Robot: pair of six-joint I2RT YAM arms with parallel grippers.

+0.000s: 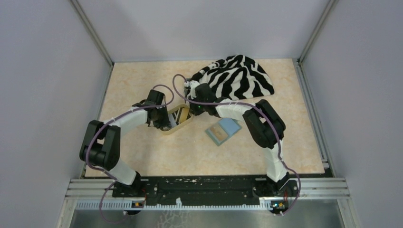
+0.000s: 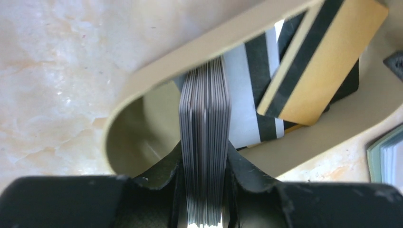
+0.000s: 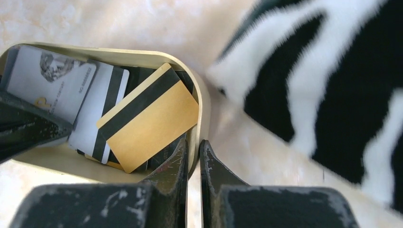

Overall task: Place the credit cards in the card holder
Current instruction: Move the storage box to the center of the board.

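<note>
Card holder [image 1: 222, 130] lies open and flat on the worktop [image 1: 142, 152], nearest the arm bases, pale blue-grey inside facing up, just right of the tray [image 1: 177, 127] and not touching it; the left wrist view catches only its edge [image 2: 386, 156] at lower right. What looks like a tan card is visible in it. Left hand [image 2: 204, 152] is clenched on a stack of credit cards [image 2: 204, 118], seen edge-on, thick pack, upright between the fingers [image 2: 247, 171], its far end against the tray rim [image 2: 204, 47]. In the top view the left hand [image 1: 165, 123] sits at the tray's left end. Tray is tan, oval, and holds loose cards: gold card [image 3: 152, 121] with a dark stripe along one long edge lies on top, tilted; under it a striped card [image 3: 100, 109], white with dark bands; left of that, not loose but outermost in the left hand's stack, a pale card [image 3: 52, 80] with small print and a grey figure. More dark cards below them, can't tell how many. Right hand [image 3: 192, 152] is at the tray's right end, fingers [image 3: 176, 166] closed tight with the tray wall [image 3: 202, 109] pinched between them, one finger inside, one outside. Same hand in the top view [image 1: 192, 110]. Zebra cloth [image 1: 237, 78] is bunched at the far side, just beyond the right hand, near the tray but apart from it.
</note>
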